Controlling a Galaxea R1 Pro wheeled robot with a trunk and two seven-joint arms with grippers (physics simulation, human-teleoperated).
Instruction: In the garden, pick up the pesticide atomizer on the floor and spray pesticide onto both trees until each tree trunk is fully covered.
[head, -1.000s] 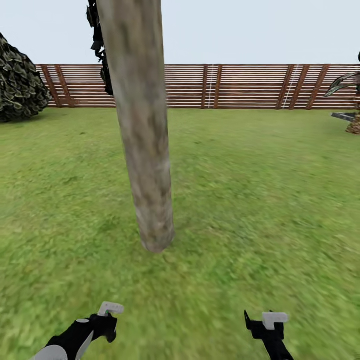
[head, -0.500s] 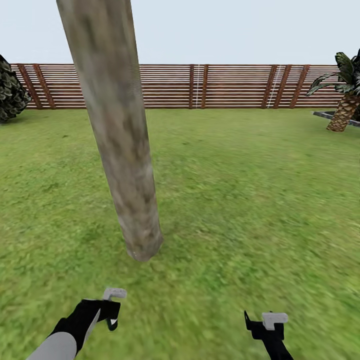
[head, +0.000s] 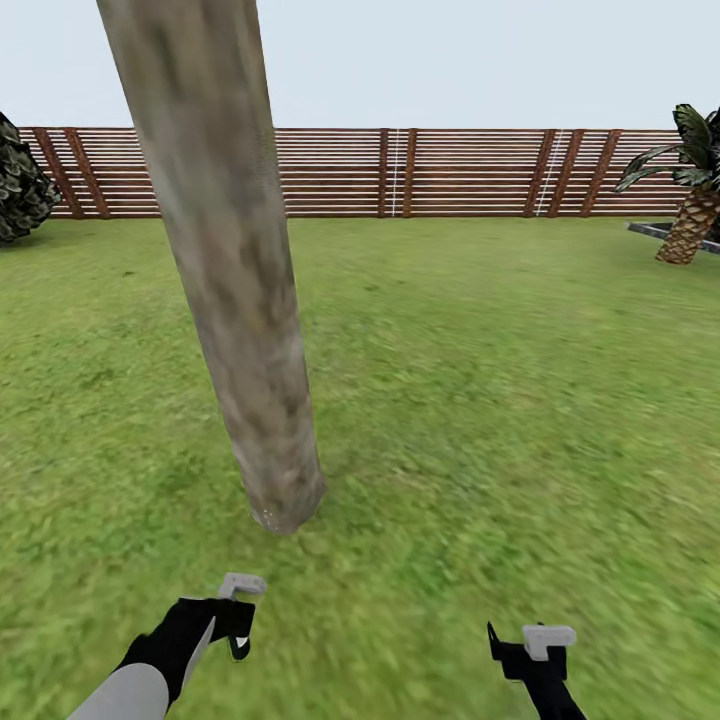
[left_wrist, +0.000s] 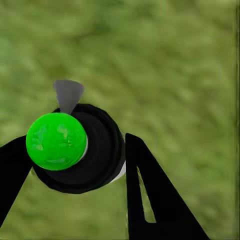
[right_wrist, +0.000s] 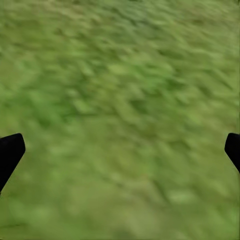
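Observation:
The pesticide atomizer (left_wrist: 56, 141), a black round body with a bright green cap and a grey nozzle, sits between the two black fingers of my left gripper (left_wrist: 75, 152), which is shut on it. In the head view my left gripper (head: 236, 620) hangs low over the grass floor (head: 480, 400), just short of the foot of one tree trunk (head: 235, 300). That trunk is thick, mottled beige and grey, and runs up out of the picture. My right gripper (head: 530, 650) is open over bare grass, its fingertips wide apart (right_wrist: 11, 150).
A brown slatted fence (head: 450, 172) closes the lawn at the back. A short palm (head: 690, 225) stands at the far right and a dark shrub (head: 18, 190) at the far left. Open grass stretches to the right of the trunk.
The view swung right a second ago, shifting the trunk leftward in the picture. Since then my left gripper has crept forward toward the trunk's foot. The right arm has held still.

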